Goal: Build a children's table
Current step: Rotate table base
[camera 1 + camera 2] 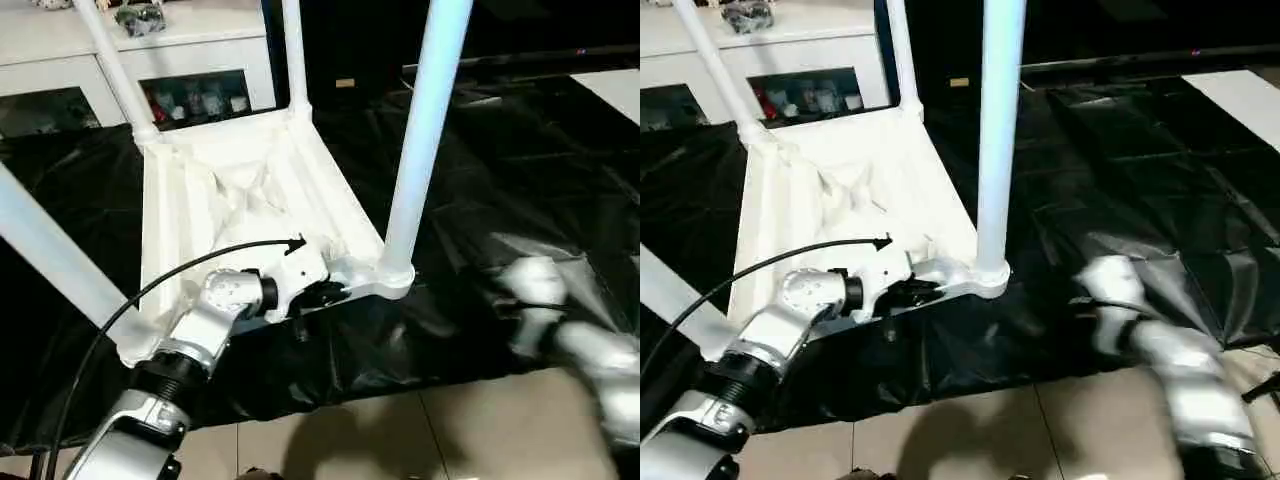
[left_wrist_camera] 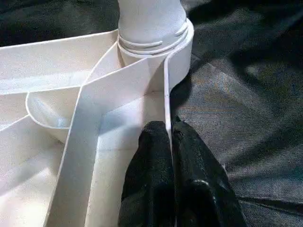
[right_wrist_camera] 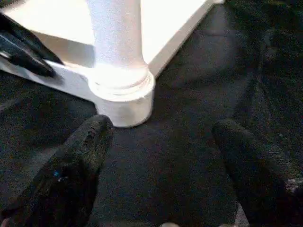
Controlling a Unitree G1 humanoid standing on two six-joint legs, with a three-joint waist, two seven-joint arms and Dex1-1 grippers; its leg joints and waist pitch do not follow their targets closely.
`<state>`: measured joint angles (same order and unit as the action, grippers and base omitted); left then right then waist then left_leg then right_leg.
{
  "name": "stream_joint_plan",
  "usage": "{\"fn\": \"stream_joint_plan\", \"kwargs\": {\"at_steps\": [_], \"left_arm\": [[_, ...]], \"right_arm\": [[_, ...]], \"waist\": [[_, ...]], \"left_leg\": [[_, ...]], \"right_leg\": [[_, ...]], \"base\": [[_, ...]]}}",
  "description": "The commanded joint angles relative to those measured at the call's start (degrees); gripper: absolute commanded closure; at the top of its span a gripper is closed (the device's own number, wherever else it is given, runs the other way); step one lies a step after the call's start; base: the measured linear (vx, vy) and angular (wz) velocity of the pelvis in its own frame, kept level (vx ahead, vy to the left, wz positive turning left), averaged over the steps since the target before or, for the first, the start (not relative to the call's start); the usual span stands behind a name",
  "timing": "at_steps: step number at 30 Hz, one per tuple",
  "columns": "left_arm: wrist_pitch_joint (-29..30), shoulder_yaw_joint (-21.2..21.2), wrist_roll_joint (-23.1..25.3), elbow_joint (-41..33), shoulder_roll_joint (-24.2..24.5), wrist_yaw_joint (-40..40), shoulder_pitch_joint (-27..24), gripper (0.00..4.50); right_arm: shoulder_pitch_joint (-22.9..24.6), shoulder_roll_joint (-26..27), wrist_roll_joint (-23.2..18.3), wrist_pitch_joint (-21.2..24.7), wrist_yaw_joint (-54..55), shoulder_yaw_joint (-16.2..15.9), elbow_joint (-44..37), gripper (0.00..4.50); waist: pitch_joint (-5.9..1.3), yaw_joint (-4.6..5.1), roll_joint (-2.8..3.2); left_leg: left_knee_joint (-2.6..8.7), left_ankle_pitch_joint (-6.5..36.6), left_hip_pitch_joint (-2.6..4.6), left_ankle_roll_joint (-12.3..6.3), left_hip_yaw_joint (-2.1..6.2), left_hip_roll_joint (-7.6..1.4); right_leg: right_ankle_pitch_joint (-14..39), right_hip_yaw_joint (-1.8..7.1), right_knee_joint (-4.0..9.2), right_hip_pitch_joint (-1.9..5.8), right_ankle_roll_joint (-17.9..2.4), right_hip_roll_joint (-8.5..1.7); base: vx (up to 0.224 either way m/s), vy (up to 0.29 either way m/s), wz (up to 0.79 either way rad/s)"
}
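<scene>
The tabletop (image 1: 235, 200) lay upside down on the black sheet (image 1: 520, 180), four legs seated. Its rim was pinched by the left pincer (image 2: 169, 142); the right pincer (image 3: 161, 156) was spread beside the near-corner leg (image 1: 425, 130). Assembly was judged nearly complete, with righting the table next.

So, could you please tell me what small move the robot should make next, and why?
Probably let go with the left gripper, I'd judge: its jaws pinch the tabletop's rim beside the near corner leg, which stands in its socket, and the right gripper hangs open, apart from it.
</scene>
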<state>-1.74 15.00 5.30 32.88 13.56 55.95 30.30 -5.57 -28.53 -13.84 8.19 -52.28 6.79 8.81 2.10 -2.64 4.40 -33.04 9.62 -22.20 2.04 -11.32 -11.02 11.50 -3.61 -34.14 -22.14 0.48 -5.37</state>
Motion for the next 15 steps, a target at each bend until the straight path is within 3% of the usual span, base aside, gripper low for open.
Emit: {"fn": "stream_joint_plan", "kwargs": {"at_steps": [1, 2, 8, 9, 15], "left_arm": [[-2.24, 0.17, -1.49, -0.63, 0.21, 1.05, 0.06, 4.50], [-2.27, 0.27, -1.42, -0.50, 0.44, 1.19, 0.12, 4.50], [-2.62, 0.75, -2.27, -1.04, 1.02, 4.32, -0.16, 4.50], [-2.86, 1.34, -1.84, -1.10, 1.62, 5.04, -0.16, 4.50], [-3.38, 1.55, -0.65, 0.11, 2.47, 4.24, 0.59, 4.50]], "right_arm": [[0.57, -0.52, -1.57, 1.22, -1.63, 0.29, -2.64, 0.67], [1.00, -0.78, -1.74, 1.44, -2.01, -0.09, -3.54, 0.67], [-0.26, 0.77, -0.91, 0.76, -0.44, -2.83, -3.54, 0.67], [-0.91, 1.30, -0.81, 1.46, -0.73, -4.00, -3.75, 0.46], [-0.93, 1.45, -4.78, 6.99, -4.67, -6.33, -7.10, 0.19]], "waist": [[-3.42, -0.26, -1.48], [-3.45, -0.37, -1.19], [-3.40, -0.58, -1.17], [-3.41, -0.66, -1.26], [-3.64, -1.23, -1.07]], "left_leg": [[2.79, 9.33, 0.68, -7.57, 1.05, -2.09], [2.77, 9.23, 0.74, -7.70, 1.05, -2.13], [2.96, 10.63, 0.95, -6.20, 1.05, -2.18], [2.97, 10.63, 0.94, -6.05, 1.08, -2.19], [2.79, 8.71, 0.90, -6.60, 1.10, -2.33]], "right_leg": [[6.27, 1.87, 3.93, 2.44, -13.13, -2.79], [6.16, 1.81, 3.91, 2.36, -13.26, -2.81], [8.15, 1.83, 4.03, 2.14, -13.42, -2.82], [7.91, 1.83, 3.99, 2.18, -13.41, -2.84], [3.73, 1.85, 3.36, 2.40, -13.92, -2.83]], "base": [[0.000, 0.000, 0.00], [0.000, 0.000, 0.00], [0.000, 0.000, 0.00], [0.000, 0.000, 0.00], [0.000, 0.000, 0.00]]}}
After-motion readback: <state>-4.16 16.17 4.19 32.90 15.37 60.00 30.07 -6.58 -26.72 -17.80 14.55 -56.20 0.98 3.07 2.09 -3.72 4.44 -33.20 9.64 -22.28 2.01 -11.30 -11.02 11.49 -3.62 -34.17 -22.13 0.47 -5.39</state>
